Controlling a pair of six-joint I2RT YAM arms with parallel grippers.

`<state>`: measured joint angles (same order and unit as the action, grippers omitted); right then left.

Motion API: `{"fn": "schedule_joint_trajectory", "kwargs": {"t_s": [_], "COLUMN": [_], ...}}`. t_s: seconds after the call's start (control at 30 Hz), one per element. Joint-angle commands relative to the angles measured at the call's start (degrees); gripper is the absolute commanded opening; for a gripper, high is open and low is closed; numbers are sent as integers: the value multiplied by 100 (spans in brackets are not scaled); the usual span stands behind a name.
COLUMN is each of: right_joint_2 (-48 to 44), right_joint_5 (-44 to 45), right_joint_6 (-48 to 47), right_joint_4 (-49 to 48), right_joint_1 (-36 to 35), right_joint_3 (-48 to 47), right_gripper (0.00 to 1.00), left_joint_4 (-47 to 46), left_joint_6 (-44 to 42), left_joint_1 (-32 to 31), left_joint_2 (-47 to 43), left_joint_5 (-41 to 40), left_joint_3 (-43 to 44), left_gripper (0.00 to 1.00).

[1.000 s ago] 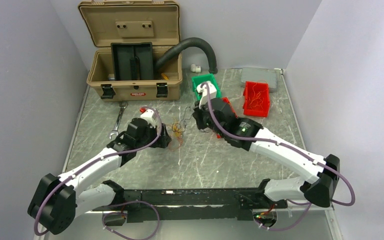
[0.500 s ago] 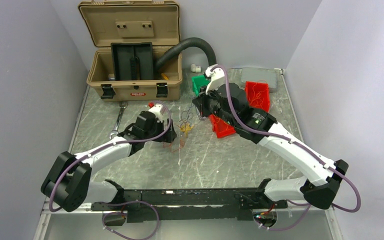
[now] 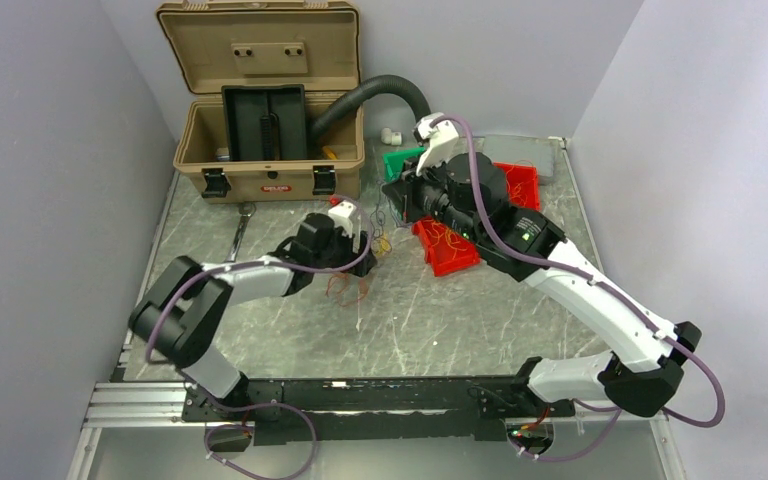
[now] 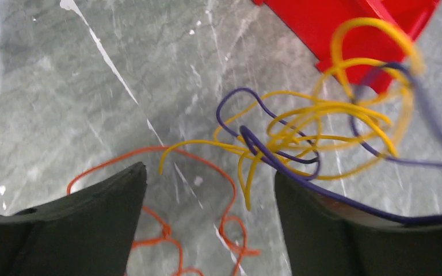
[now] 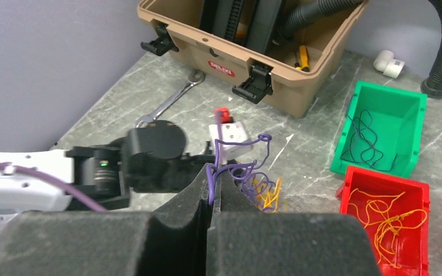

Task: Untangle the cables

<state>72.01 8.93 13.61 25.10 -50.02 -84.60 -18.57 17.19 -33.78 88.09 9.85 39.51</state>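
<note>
A tangle of thin yellow and dark blue cables hangs just above the table in front of my left gripper, which is open and empty. A blue strand lies over its right finger. An orange cable lies loose on the table between the fingers. In the top view the tangle sits between both grippers. My right gripper is shut on a dark blue cable and holds it raised; that strand runs down into the tangle. In the top view the right gripper is above and behind the left gripper.
A green bin holds dark cables. A red bin holds yellow-orange cables, and another red bin stands behind. An open tan toolbox with a black hose stands at the back left. A wrench lies left.
My right gripper has risen, pulling the blue cable up. My left arm has reached right, up to the tangle. The near red bin is now less hidden.
</note>
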Motion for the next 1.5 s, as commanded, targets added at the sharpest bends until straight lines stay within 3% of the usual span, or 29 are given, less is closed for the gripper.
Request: {"fn": "schedule_joint_trajectory", "kwargs": {"t_s": [0.0,0.1,0.2,0.23,0.43,0.7,0.83,0.97,1.03,1.13,1.23,1.37,1.47], "right_joint_2": [-152,-385,-730,-850,-1357,-1205,-1042,-893,-850,-766,-630,-321,-96], "right_joint_5": [-95,77,285,398,1367,2090,2032,1454,1176,838,495,-143,-538], "right_joint_6": [-19,-10,-104,-141,-417,-604,-523,-382,-361,-335,-304,-234,-178], "right_joint_4": [-29,73,91,78,31,214,284,375,347,321,281,277,259], "right_joint_1": [41,47,57,62,62,105,226,350,356,357,369,369,368], "right_joint_3": [-399,-639,-800,-821,-698,-498,-330,-327,-356,-485,-646,-916,-1059], "right_gripper": [0,0,0,0,0,0,0,0,0,0,0,0,0], "left_joint_4": [155,584,447,408,1089,1571,2141,1945,1518,861,295,-32,-138], "left_joint_6": [321,463,631,739,996,1096,1356,942,608,375,267,86,-80], "left_joint_1": [-5,65,234,305,586,677,755,750,752,742,666,489,283], "left_joint_2": [737,1121,1128,1067,-4,-1616,-2099,-2564,-2719,-2888,-2931,-2848,-2890], "left_joint_5": [-226,-95,57,51,-916,-2174,-2839,-2409,-1716,-800,-332,-71,-115], "left_joint_3": [961,1377,1204,1100,372,-538,-646,-724,-769,-889,-930,-696,-481], "left_gripper": [76,42,5,0,0,0,0,0,9,53,79,90,92]}}
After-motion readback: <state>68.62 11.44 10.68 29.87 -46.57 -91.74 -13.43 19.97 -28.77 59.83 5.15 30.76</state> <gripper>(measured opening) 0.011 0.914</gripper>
